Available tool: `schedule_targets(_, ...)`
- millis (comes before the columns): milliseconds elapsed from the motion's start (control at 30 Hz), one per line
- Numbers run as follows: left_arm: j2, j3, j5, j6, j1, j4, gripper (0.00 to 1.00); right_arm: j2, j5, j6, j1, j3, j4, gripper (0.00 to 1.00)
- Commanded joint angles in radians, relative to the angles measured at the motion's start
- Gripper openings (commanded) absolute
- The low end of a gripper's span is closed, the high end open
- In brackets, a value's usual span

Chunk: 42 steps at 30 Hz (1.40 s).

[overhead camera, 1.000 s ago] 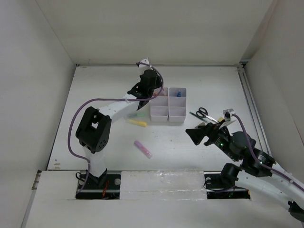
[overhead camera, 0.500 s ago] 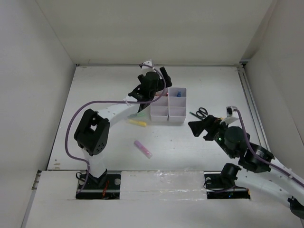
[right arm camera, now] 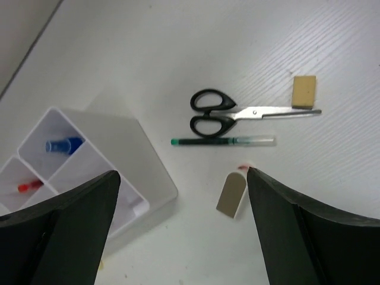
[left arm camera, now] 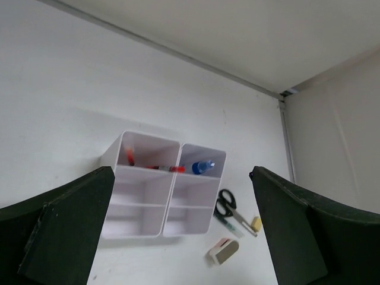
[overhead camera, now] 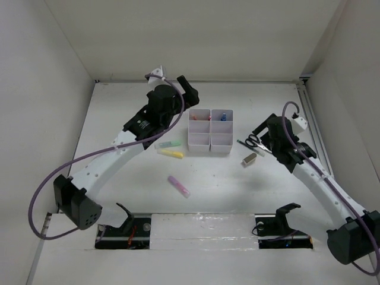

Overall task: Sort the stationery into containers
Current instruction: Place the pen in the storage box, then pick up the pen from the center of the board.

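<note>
Two sets of fingers are spread and empty: your left fingers (left arm camera: pixel 65 225) point towards the tray (left arm camera: pixel 139 205) from a distance, and your right fingers (right arm camera: pixel 71 219) hover by the scissors (right arm camera: pixel 222 116). The scissors lie on the worktop (right arm camera: pixel 297 35) right of the tray, beside a green pen (right arm camera: pixel 222 141) and an eraser (right arm camera: pixel 231 194). The right arm is nearer, but the scissors' long axis runs from finger to finger, so you probably need to turn the wrist first.

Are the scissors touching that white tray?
Apart. The right wrist view shows a strip of table between the scissors and the tray, with the handles pointing towards the tray.
</note>
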Motion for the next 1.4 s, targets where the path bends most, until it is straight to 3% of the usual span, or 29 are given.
schedule_targets(0,-0.11,-0.087,-0.006,-0.021,0.001,-0.132,1.0,0.017,-0.097,0.016,-0.101,-0.023,0.147,0.92)
schedule_targets(267,-0.328,-0.223,0.014,-0.021,0.02,-0.2,1.0,0.122,-0.311,0.135,-0.207,-0.102,0.249,0.73)
schedule_targets(433,-0.361,-0.242,0.023,-0.021,0.03,-0.232,1.0,0.103,-0.273,0.305,-0.207,-0.187,0.273,0.57)
schedule_targets(667,-0.393,-0.262,0.032,-0.021,0.03,-0.243,1.0,0.201,-0.226,0.367,-0.228,-0.167,0.22,0.6)
schedule_targets(833,-0.404,-0.271,0.042,-0.021,0.03,-0.243,1.0,0.301,-0.27,0.388,-0.262,-0.126,0.188,0.52)
schedule_targets(1367,-0.413,-0.262,0.023,-0.039,0.04,-0.272,1.0,0.448,-0.324,0.431,-0.295,-0.074,0.146,0.46)
